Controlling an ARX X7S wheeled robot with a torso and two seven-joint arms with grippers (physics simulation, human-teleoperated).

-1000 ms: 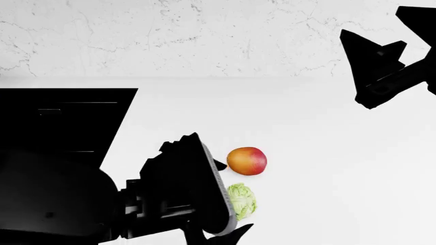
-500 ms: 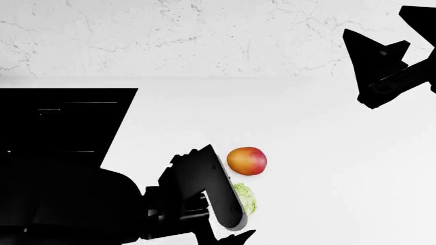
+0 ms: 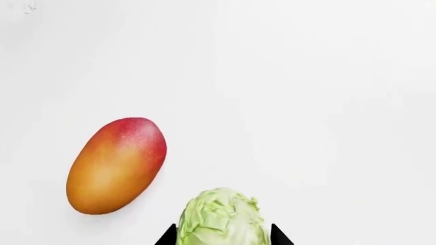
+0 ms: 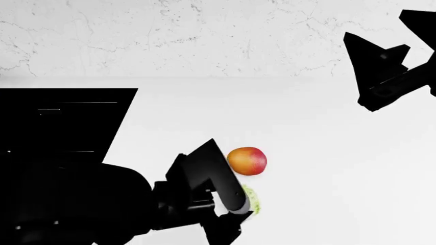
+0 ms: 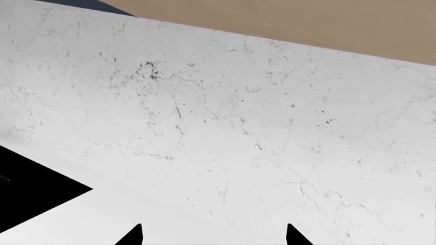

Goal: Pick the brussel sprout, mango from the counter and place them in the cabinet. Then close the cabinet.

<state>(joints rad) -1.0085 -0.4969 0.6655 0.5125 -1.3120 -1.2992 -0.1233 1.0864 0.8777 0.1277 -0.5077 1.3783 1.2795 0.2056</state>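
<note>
The brussel sprout (image 3: pixel 221 217), a pale green leafy ball, lies on the white counter (image 3: pixel 327 102) between the two black fingertips of my left gripper (image 3: pixel 222 238), which is closed on it. In the head view the left gripper (image 4: pixel 240 213) covers most of the brussel sprout (image 4: pixel 254 200), leaving only a green sliver. The orange-red mango (image 4: pixel 247 161) lies just beyond it, untouched, also seen as the mango (image 3: pixel 117 164) beside the sprout. My right gripper (image 4: pixel 378 30) hangs high at the right, open and empty, facing the wall. The cabinet's tan underside shows at the top of the right wrist view.
The black sink (image 4: pixel 61 122) is set in the counter at the left. A white marbled wall (image 4: pixel 204 35) runs along the back. In the right wrist view the open right gripper (image 5: pixel 212 236) faces that wall (image 5: pixel 225 127), under a tan band (image 5: pixel 307 20).
My left gripper has moved down and to the right over the brussel sprout, hiding more of it. The mango has not moved. The right gripper has barely shifted.
</note>
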